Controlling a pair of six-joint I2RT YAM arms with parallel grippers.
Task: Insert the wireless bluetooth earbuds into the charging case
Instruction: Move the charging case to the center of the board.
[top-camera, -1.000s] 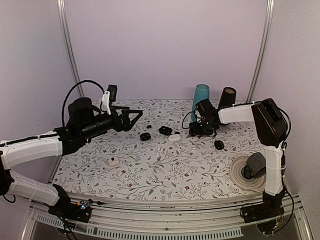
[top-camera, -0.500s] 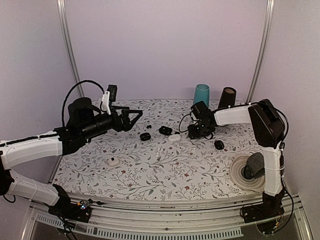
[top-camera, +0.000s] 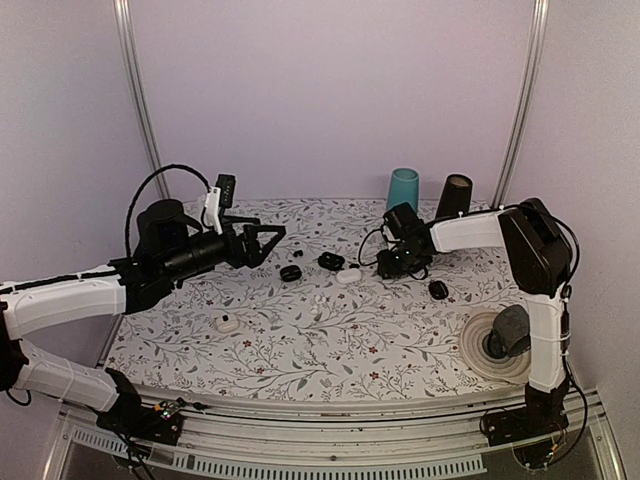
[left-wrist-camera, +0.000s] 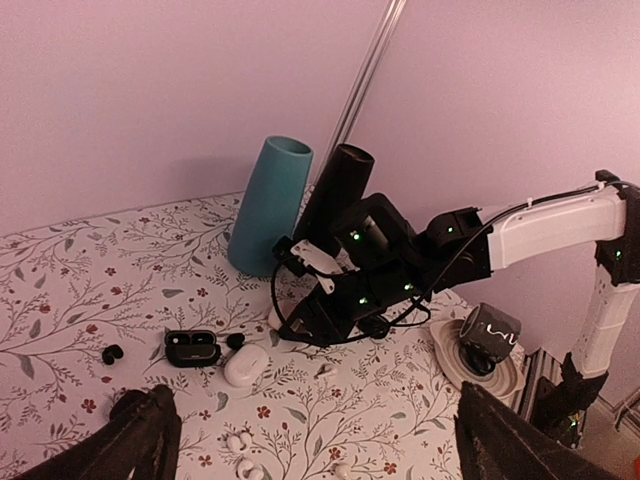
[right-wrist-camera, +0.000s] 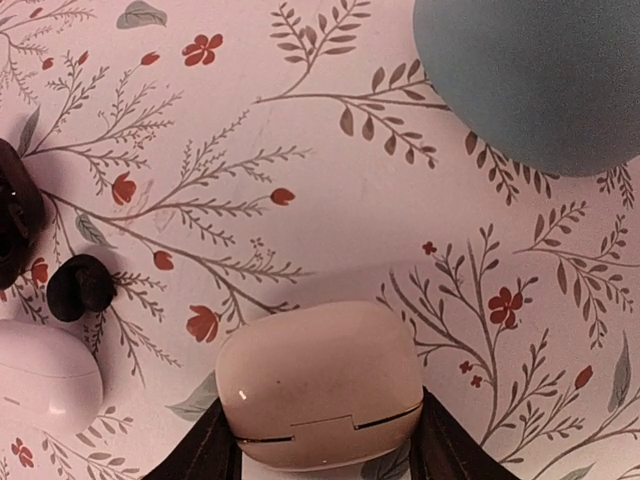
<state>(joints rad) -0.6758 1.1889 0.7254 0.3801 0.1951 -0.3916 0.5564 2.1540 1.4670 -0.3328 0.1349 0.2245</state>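
Right wrist view: a black earbud (right-wrist-camera: 80, 285) is seen loose on the desk (right-wrist-camera: 330, 200), off to the side of the right claw (right-wrist-camera: 325, 435) that faces away from the teal cup (right-wrist-camera: 540, 80). It is too small and rounded for its long axis to be told. The right claw is closed on a cream case (right-wrist-camera: 320, 385), with one finger pressed to each flank and the lid seam facing the camera. That case appears shut, so it is judged that it must be opened before any earbud can be seated. The right arm is clearly the nearer one to this earbud. Beside the earbud, farther again from the teal cup, an open black case (left-wrist-camera: 192, 347) and a white case (left-wrist-camera: 245, 365) are found, with the earbud in the gap between them; that crowding is likely to hamper a pinch. A pair of white earbuds (left-wrist-camera: 240, 440) is seen on the desk farther still from the cup, toward the left claw (left-wrist-camera: 320, 450), whose fingers are spread wide and hold nothing. A black cup (left-wrist-camera: 335, 195) stands just beside the teal cup, behind the right arm and clear of the work.
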